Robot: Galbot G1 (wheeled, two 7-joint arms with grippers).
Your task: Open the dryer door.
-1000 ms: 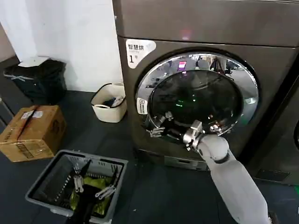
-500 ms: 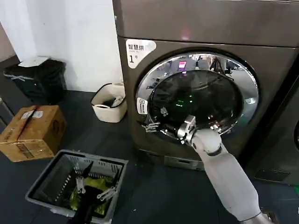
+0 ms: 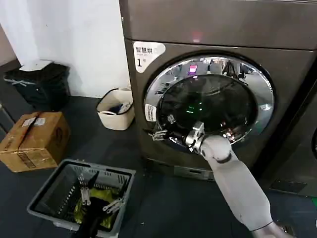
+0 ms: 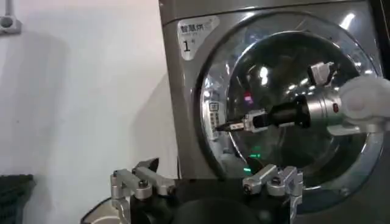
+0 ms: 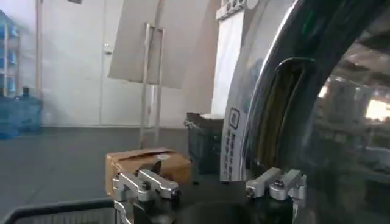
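At the far left of the head view a cardboard box (image 3: 33,140) sits on the dark floor, and just beside it is a grey basket (image 3: 81,199); the left gripper (image 3: 99,198) hovers well above it, pointing level at the dryer, with its fingers spread and holding nothing. Further along, a small cream bin (image 3: 116,109) stands against the white wall, near the dryer (image 3: 208,29), the big brown-grey machine with a "1" sticker. The dryer door (image 3: 210,104), a chrome ring around dark glass, looks shut or barely cracked. The right gripper (image 3: 163,131) reaches in at the door's lower-left rim, close to the small white label; its fingers are wide open at the rim, with nothing clearly pinched. The door is probably heavy, rigid and hinged on its right side, so it should swing in an arc rather than pull straight. The polished chrome is likely slippery; hooking behind the recessed dark edge on the left offers the surest hold.
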